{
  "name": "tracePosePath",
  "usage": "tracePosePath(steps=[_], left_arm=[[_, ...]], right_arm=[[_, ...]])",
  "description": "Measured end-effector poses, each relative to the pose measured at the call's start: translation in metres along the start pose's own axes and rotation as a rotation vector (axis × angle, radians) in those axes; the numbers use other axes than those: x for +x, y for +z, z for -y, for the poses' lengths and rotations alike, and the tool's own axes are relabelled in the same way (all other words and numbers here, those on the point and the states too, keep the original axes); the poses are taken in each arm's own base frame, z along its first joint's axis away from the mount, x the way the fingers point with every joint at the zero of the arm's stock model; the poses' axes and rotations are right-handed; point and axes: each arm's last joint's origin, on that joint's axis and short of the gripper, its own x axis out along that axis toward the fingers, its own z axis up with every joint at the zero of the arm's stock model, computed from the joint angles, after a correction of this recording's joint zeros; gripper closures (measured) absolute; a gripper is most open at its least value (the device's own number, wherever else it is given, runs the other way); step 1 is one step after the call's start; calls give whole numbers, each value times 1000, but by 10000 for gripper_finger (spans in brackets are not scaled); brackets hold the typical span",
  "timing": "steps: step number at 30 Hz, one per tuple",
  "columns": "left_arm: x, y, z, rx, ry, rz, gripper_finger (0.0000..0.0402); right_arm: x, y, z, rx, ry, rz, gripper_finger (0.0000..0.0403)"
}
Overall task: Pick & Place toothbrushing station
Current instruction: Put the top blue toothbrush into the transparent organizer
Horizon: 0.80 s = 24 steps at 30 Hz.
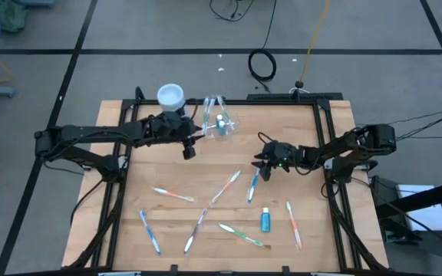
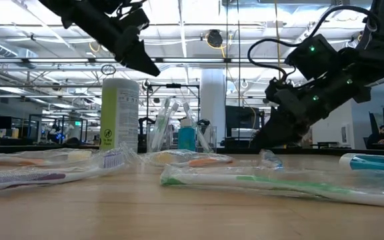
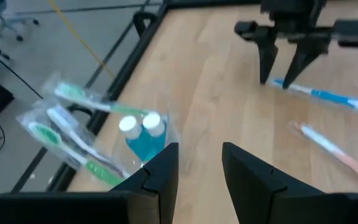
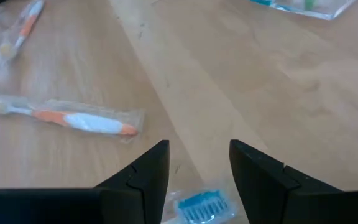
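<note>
Wrapped toothbrushes; toothbrushing station table-edge.

Toothbrushing station cut off by the edge; its contents perhaps toothbrushes, blurred

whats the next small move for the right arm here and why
Probably lower the open right gripper straight down over the wrapped blue-and-white toothbrush and close. Its bristle head shows between the fingers in the right wrist view. The clear plastic compartment holder already holds brushes, and the left gripper hovers open beside it.
</note>
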Motion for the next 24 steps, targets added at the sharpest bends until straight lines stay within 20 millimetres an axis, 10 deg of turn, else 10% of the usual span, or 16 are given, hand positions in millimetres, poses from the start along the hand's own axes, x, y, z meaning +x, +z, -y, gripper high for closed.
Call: tracePosePath(steps=[24], left_arm=[[0,3,4,-14,-9,31,273]], right_arm=[[0,-3,5,-95,-47,-38,174]])
